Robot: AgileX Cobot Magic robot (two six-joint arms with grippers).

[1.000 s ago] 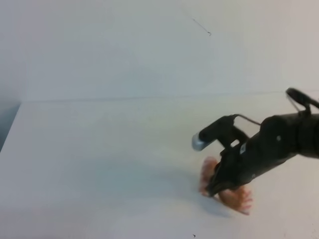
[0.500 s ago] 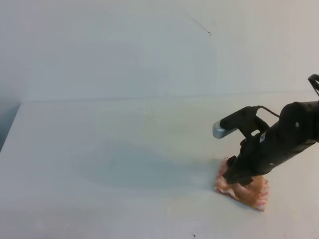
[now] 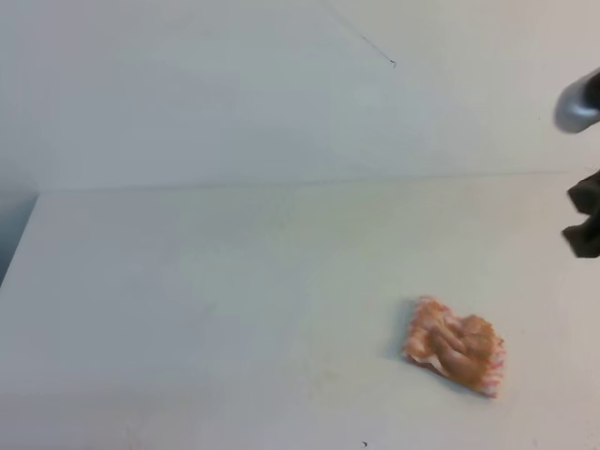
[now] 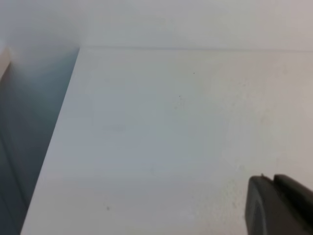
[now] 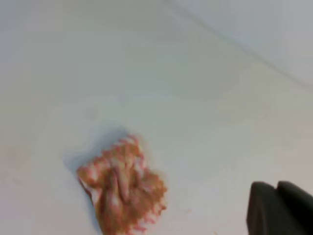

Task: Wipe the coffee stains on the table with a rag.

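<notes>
Table (image 3: 187, 281): white and matte; no brown blotch can be made out.
Rag (image 3: 455, 352): lies crumpled near the front right, released — soft, light (best pinched at its raised middle fold).
Right gripper (image 3: 586, 225): seen at the far edge; jaw state cannot be told.
Left gripper (image 4: 281, 205): only partly seen — jaws cannot be judged.

Right gripper (image 3: 586, 230) let go of rag (image 3: 455, 354), lifted away to right edge; rag lies crumpled on table (image 3: 206, 281).
</notes>
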